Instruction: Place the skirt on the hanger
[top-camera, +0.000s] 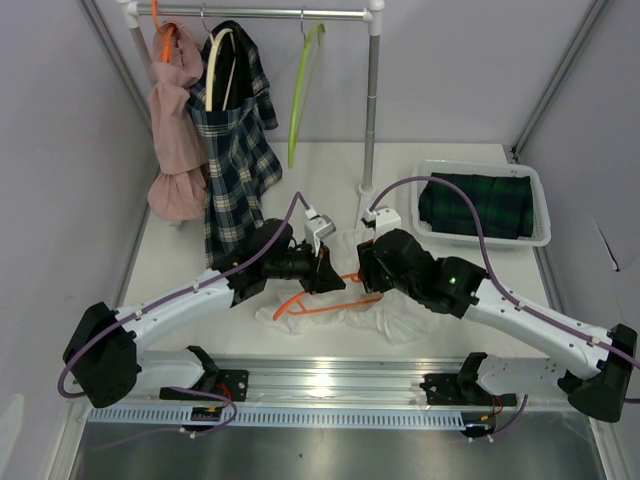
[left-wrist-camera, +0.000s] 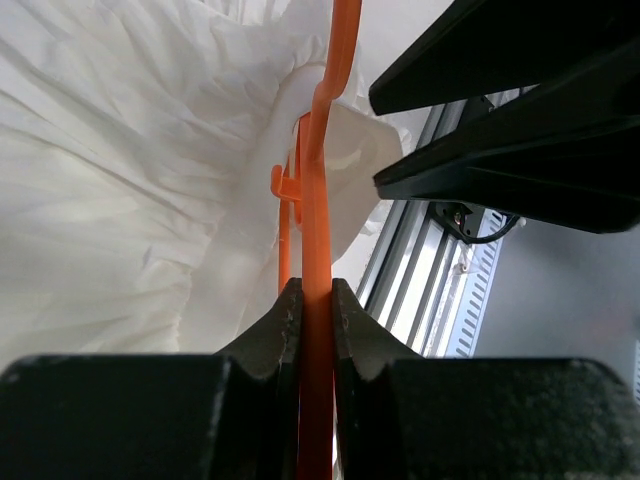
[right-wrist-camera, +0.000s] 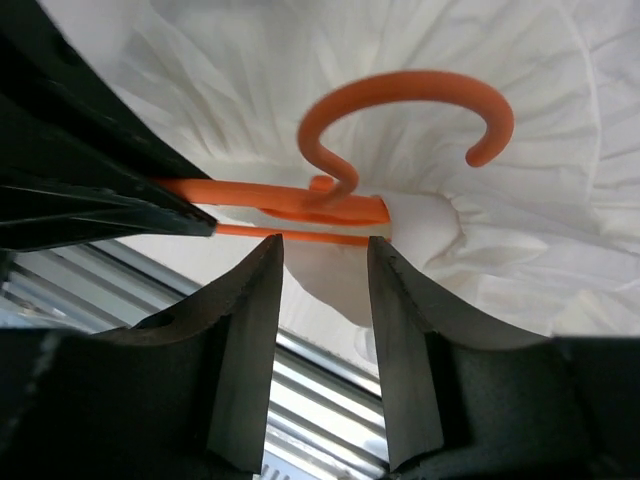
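Note:
A white skirt (top-camera: 385, 318) lies crumpled on the table's front middle, with an orange hanger (top-camera: 305, 303) partly in it. My left gripper (top-camera: 330, 277) is shut on the hanger's bar (left-wrist-camera: 318, 300); the skirt (left-wrist-camera: 120, 180) fills the left of the left wrist view. My right gripper (top-camera: 365, 272) is open and empty just above the skirt. In the right wrist view the hanger's hook (right-wrist-camera: 400, 110) stands free in front of the white cloth (right-wrist-camera: 520, 230), and its bar runs across just beyond my fingertips (right-wrist-camera: 322, 245).
A clothes rail (top-camera: 270, 14) at the back carries a pink garment (top-camera: 175, 140), a plaid dress (top-camera: 235, 150) and a green hanger (top-camera: 300, 90). A white basket (top-camera: 545, 205) with dark green plaid cloth stands at the right. The metal rail (top-camera: 330, 375) runs along the front edge.

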